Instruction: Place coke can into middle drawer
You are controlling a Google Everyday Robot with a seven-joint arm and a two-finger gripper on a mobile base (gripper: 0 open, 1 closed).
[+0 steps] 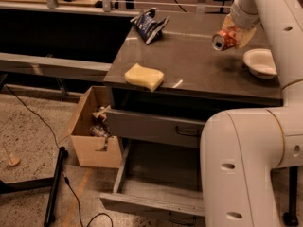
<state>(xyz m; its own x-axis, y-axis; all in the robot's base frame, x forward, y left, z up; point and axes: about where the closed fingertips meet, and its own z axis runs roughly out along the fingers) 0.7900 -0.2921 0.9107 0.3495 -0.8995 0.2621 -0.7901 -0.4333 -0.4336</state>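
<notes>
1. Filling the near right corner, the robot's bulky white arm (241, 169) rises and curves back over the table.
2. Low and to the left of it, the wide shallow grey middle drawer (156, 193) stands pulled out, its inside open to view.
3. Above that, the flat grey top-tier drawer front (151, 126) with its dark loop handle sits slightly out from the cabinet.
4. Left of the drawers, an open brown cardboard box (90, 148) holding scraps rests on the speckled floor.
5. On the dark brown table (199, 65), a yellow rectangular sponge (144, 76) lies at the front edge.
6. Further right, a white round bowl (259, 63) sits near the arm.
7. Just behind the bowl, the gripper (233, 35) has its fingers closed around the small red aluminium coke can (222, 40), tipped sideways with its silver top leftward, apparently clear of the table.
8. Farthest back, a crumpled blue snack bag (150, 22) lies.
</notes>
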